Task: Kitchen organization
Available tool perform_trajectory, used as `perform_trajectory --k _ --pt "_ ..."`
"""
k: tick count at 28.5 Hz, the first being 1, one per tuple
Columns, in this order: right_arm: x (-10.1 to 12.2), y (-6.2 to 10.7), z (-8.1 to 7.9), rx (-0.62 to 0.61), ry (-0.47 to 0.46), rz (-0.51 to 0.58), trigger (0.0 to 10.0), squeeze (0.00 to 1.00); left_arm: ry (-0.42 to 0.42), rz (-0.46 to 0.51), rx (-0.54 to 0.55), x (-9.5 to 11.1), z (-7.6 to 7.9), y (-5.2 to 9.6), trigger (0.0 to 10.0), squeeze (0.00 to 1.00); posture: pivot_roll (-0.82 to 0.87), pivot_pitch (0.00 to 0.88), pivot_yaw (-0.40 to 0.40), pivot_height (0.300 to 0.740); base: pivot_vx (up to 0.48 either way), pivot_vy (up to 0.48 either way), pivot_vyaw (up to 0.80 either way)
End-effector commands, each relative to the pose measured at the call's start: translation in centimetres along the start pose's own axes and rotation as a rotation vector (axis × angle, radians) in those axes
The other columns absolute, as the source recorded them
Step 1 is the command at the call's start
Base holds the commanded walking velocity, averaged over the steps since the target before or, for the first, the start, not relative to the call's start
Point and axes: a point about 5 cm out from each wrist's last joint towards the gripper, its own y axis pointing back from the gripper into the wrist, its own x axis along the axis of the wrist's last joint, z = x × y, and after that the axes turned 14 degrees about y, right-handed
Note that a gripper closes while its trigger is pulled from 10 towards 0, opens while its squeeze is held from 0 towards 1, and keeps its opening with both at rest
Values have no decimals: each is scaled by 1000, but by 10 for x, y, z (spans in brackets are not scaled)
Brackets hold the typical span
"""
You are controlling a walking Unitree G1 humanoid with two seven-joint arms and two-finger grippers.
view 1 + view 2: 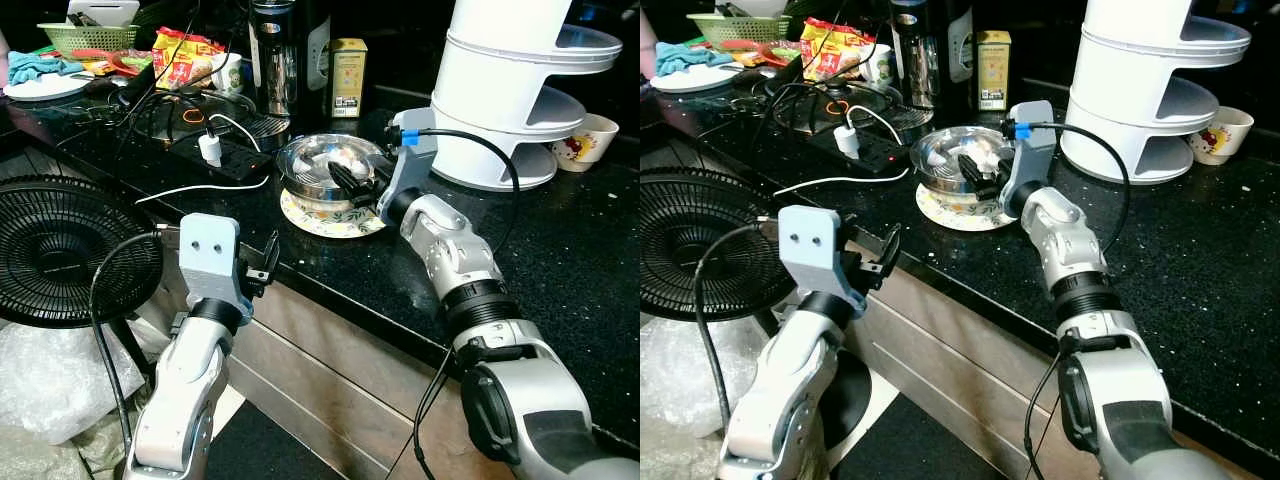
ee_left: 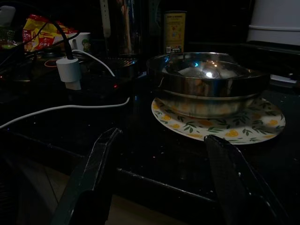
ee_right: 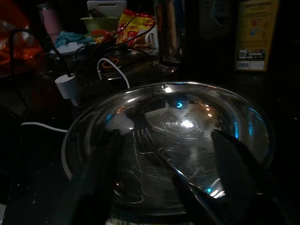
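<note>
Left eye view: the right gripper (image 1: 352, 183) reaches over the black counter (image 1: 560, 250) w/ its fingers above the near rim of the steel bowl (image 1: 318, 160), jaws spread apart, nothing held. The bowl stands on a flowered plate (image 1: 335, 222) near the counter's front edge. The left gripper (image 1: 268, 262) hangs in front of the counter edge, left of the plate, also spread and empty. Left of the bowl is a power strip (image 1: 222, 157) w/ a white charger (image 1: 210, 148); behind the bowl are a yellow box (image 1: 347, 76) and a white tiered stand (image 1: 510, 90); a black fan (image 1: 65, 245) stands on the left. Left wrist view: dark; the bowl on the plate lies ahead, to the right. Right wrist view: looks down in the bowl; something thin like a utensil (image 3: 187, 187) lies inside, I cannot tell what.
</note>
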Motion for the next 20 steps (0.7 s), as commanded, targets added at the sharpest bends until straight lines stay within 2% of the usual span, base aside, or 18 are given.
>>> perform_trajectory --k 1,15,18,20 --pt "-8 3 2 -7 -37 -18 0 0 -12 -4 7 0 -1 0 10000 0 86 0 8 740 0 0 0" --pt "4 3 1 8 -72 46 0 0 -13 -4 9 1 -1 0 10000 0 85 0 12 740 0 0 0" --pt "12 3 3 1 -109 101 0 0 -13 -3 10 1 -1 0 10000 0 85 0 12 740 0 0 0" --pt "21 4 7 2 -171 160 0 0 -13 -2 10 1 -1 0 10000 0 86 0 13 740 0 0 0"
